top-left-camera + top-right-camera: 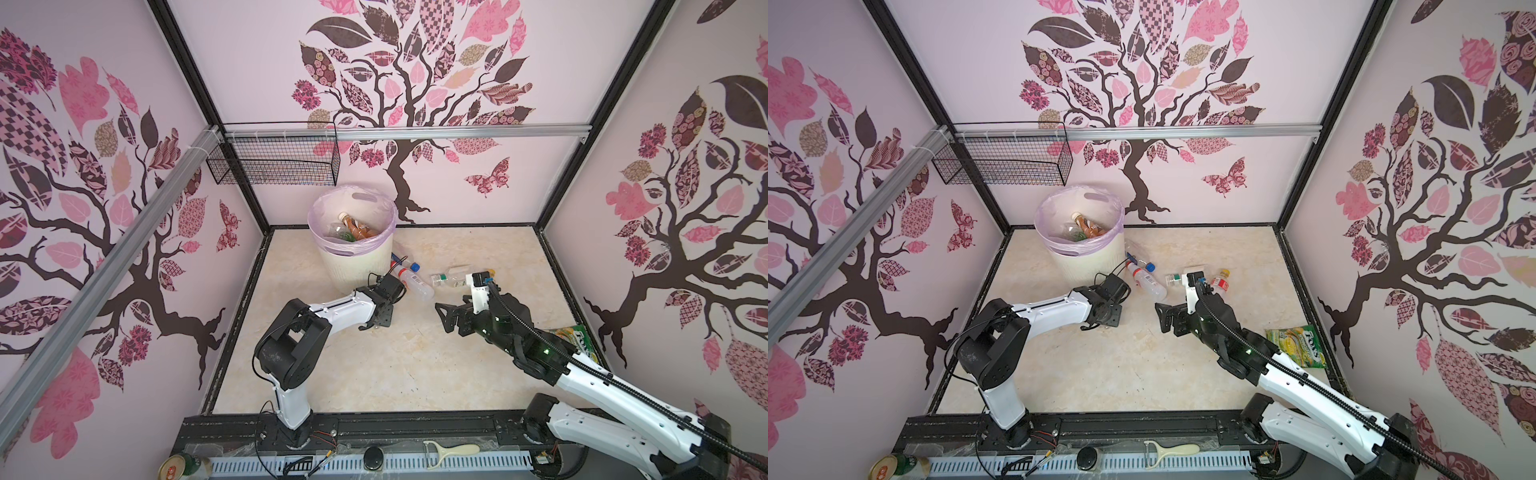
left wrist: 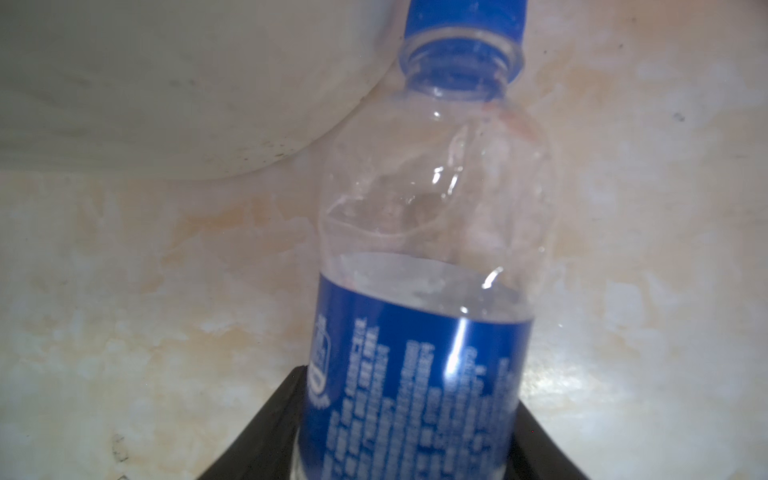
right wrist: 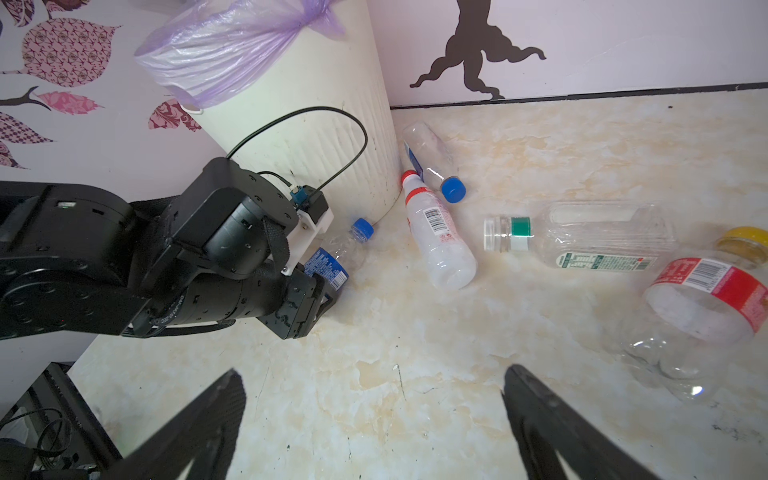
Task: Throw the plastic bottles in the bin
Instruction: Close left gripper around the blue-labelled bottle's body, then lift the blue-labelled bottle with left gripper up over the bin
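A clear plastic bottle with a blue label and blue cap (image 2: pixel 428 208) lies on the floor against the foot of the cream bin (image 2: pixel 166 104). My left gripper (image 2: pixel 409 419) is closing on its labelled body, one finger on each side; it also shows in the right wrist view (image 3: pixel 328 286). My right gripper (image 3: pixel 374 372) hangs open over bare floor, holding nothing. Beyond it lie a white red-capped bottle (image 3: pixel 440 237), a clear blue-capped bottle (image 3: pixel 432 162), a clear green-banded bottle (image 3: pixel 598 237) and a red-labelled yellow-capped bottle (image 3: pixel 706 299). The bin (image 1: pixel 345 270) holds several bottles (image 1: pixel 357 230).
A green-yellow snack packet (image 1: pixel 1298 340) lies by the right wall. A black wire basket (image 1: pixel 274 162) hangs on the back rail above the bin. A peeler (image 1: pixel 451 451) and a can (image 1: pixel 174 467) sit on the front ledge.
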`<state>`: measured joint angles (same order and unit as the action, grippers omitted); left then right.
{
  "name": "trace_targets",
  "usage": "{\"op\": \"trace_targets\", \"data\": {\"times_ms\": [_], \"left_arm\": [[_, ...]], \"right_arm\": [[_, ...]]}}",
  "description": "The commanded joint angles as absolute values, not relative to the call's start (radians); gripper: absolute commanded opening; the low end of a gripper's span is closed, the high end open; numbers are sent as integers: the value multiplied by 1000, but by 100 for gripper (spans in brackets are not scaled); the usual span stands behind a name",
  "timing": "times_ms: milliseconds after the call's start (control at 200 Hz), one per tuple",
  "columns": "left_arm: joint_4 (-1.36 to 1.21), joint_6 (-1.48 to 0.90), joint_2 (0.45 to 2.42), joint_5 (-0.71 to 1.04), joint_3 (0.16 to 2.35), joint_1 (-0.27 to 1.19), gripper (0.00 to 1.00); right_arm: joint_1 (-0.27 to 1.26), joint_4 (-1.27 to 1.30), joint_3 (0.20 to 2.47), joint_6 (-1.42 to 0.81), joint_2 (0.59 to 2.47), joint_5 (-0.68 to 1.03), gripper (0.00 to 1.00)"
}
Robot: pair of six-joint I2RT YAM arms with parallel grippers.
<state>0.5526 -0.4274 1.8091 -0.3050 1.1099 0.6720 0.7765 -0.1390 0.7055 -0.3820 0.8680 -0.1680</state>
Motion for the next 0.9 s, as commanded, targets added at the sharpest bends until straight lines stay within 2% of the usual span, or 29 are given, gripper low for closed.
{"op": "trace_targets", "data": {"times_ms": [0, 515, 895], "left_arm": [[539, -450, 1776, -265, 1100, 692, 58], [557, -462, 1607, -195, 1128, 710, 59], [611, -398, 1456, -215, 1327, 755, 59]], "right_arm": [[770, -144, 698, -383, 849, -178, 99], [770, -175, 710, -386, 807, -177, 100], [770, -209, 817, -316, 815, -194, 100]]}}
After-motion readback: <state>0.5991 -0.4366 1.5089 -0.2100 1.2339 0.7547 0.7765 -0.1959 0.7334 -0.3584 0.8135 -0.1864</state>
